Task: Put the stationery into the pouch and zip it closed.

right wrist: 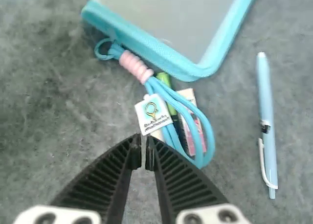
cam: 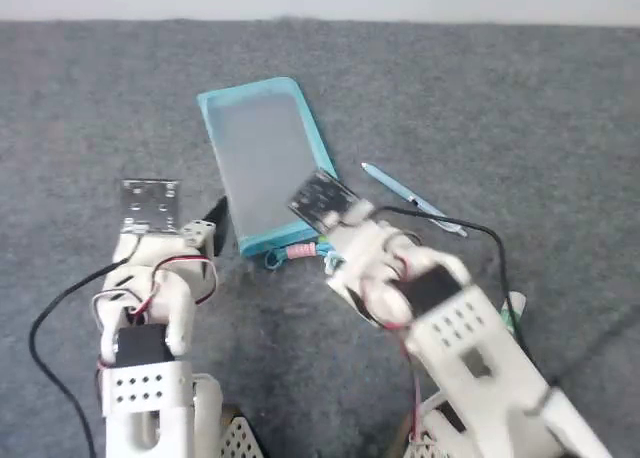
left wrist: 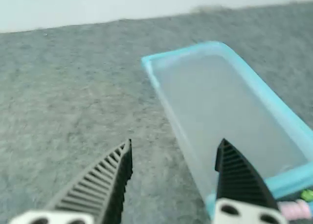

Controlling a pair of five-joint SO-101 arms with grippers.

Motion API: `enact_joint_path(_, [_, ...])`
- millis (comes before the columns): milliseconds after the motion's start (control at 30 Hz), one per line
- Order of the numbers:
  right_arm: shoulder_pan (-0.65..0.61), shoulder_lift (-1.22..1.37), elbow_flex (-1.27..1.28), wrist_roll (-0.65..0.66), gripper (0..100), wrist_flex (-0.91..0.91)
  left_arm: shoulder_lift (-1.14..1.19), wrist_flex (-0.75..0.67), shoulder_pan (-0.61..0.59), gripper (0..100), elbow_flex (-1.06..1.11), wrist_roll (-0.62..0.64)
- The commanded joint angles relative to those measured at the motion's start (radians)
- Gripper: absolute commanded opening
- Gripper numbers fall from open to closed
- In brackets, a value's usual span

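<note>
The pouch is translucent with a teal border and lies flat on the grey mat; in the left wrist view the pouch is just ahead. My left gripper is open at its near long edge, one finger over the pouch rim. My right gripper is shut with nothing between its jaws, its tips next to the white tag on the zipper pull. The pull has pink beads and a blue cord loop lying over a green item and a small pink-printed piece. A light blue pen lies beside them.
In the high view the pen lies right of the pouch, past the right arm. A green and white object peeks out beside that arm. The grey mat runs open to the far and right sides.
</note>
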Motion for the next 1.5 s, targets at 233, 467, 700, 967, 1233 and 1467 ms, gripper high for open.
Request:
enact_joint_path(233, [-0.124,0.550,-0.362,0.186,24.0,0.007,0.002,-0.124,-0.215,26,-0.068,-0.023])
enact_joint_path(467, [-0.136,0.743,-0.509,0.229,24.2,0.008,0.176,-0.153,-0.219,26,-0.133,-0.023])
enact_joint_path(700, [-0.145,0.874,-0.618,0.288,24.2,0.007,0.348,-0.192,-0.216,26,-0.197,-0.021])
enact_joint_path(967, [-0.143,1.038,-0.724,0.293,23.2,0.008,0.377,-0.204,-0.215,26,-0.205,-0.021])
enact_joint_path(1233, [-0.136,1.052,-0.729,0.224,0.6,0.016,0.377,-0.204,-0.215,26,-0.205,-0.021])
enact_joint_path(1467, [-0.038,0.963,-0.735,0.101,0.6,0.093,0.385,-0.196,-0.204,26,-0.202,-0.020])
